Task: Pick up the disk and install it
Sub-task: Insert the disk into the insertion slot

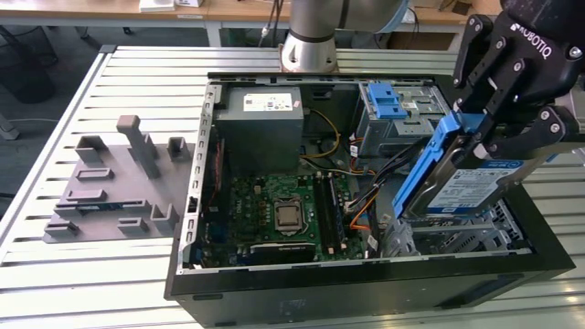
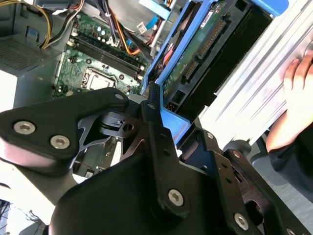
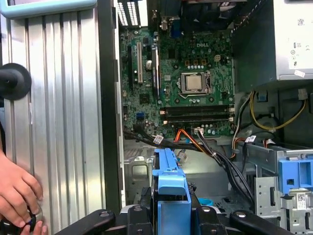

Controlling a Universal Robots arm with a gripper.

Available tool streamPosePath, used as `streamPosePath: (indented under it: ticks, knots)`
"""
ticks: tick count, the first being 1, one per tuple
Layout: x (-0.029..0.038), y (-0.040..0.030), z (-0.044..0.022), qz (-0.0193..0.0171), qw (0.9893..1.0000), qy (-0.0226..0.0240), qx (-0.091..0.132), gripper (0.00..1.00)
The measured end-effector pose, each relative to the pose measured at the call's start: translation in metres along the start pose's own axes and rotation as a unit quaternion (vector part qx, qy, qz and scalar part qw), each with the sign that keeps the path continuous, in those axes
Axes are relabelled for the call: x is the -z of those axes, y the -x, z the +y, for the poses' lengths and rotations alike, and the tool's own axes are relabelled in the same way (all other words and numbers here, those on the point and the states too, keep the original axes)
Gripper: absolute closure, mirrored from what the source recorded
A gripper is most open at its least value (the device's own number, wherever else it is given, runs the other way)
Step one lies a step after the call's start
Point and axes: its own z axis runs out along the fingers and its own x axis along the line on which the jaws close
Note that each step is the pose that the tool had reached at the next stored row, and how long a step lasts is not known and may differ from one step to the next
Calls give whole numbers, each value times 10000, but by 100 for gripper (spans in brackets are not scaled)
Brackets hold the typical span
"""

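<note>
**Disk held on edge above the open case**

A slatted metal desk [image 1: 109, 274] carries an open computer case [image 1: 366, 274] and a grey fixture plate [image 1: 114, 185]. The arm reaches in from the exterior view's right; its pincer [image 1: 484, 140] is clamped on the disk [image 1: 462, 181], tilted steeply over the drive cage [image 1: 457, 236] near the case's front wall. The first wrist view shows the motherboard [image 3: 181, 83] and a person's hand [image 3: 17, 196] on the desk; the second shows the disk's circuit-board underside.
</note>
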Motion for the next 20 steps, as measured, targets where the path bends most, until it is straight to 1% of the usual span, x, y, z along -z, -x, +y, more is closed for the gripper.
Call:
streamPosePath:
  ticks: [7, 12, 17, 20]
  knots:
    - [-19, 3, -67, 0, 10000, 0, 0, 64]
    - [-41, 5, -102, 0, 10000, 0, 0, 64]
    - [-54, 9, -160, 0, 10000, 0, 0, 64]
    - [-65, 10, -178, -1, 10000, 0, 14, 64]
